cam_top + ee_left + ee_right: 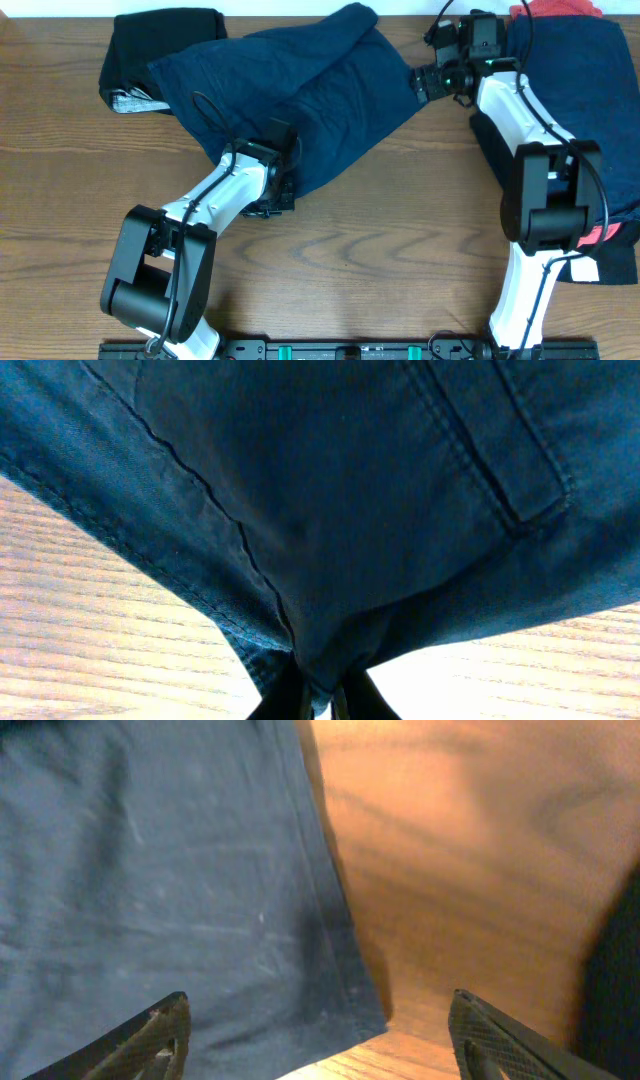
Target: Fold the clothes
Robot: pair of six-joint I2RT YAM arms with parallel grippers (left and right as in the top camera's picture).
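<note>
Wooden table point(400, 260) is carrying everything. The navy garment point(300, 90) is lying across its upper middle, running diagonally, wrinkled, one end bunched toward the far edge. All positions below are taken from this garment.

- Right of it, beyond the right arm point(510, 110): a heap of dark navy cloth point(600, 90) is lying along the table's right side, apart from the garment. Red fabric point(560, 10) is showing at the heap's far end.
- Left of it, touching its far-left part: a black garment point(150, 45) is sitting folded, with a pale grey patch showing at its near edge.
- Left arm point(215, 195) is reaching in from the near-left side to the garment's near hem.
- Left gripper point(278, 195) is sitting right at that hem. In the wrist view the left gripper point(322, 700) is pinching a gathered fold of the navy garment point(330, 490), fingers pressed together on the cloth. The fabric is fanning out ahead of it, seams and a stitched panel showing.
- Right gripper point(425, 82) is hovering at the garment's right edge. In the wrist view the right gripper point(318, 1010) is standing spread wide, fingers point(150, 1040) gripping nothing. The corner of the navy garment point(150, 870) is lying flat on the wood below, between them.
</note>
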